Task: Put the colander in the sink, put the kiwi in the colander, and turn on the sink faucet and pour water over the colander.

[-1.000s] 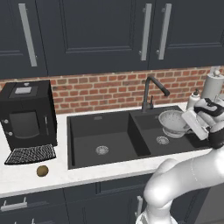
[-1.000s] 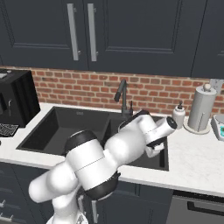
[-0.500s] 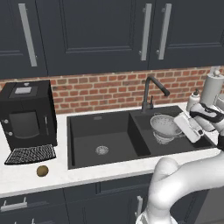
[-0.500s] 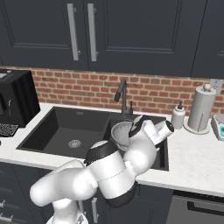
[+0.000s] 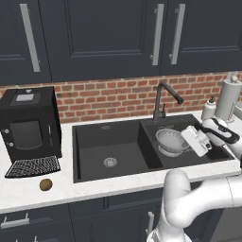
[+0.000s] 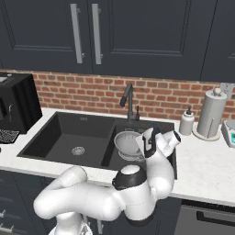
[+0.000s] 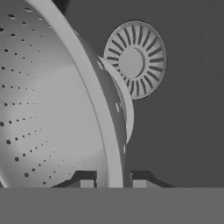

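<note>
Now the end effector (image 7: 113, 180) is clamped on the rim of the colander (image 5: 171, 141), its two fingertips either side of the rim in the hand view. It holds the colander in the right basin of the sink (image 5: 92, 153), with the round drain (image 7: 134, 60) beyond the fingertips. Just behind stands the sink faucet (image 5: 165, 98). Far off to its left, the kiwi (image 5: 46, 184) lies on the counter (image 5: 28, 194).
</note>
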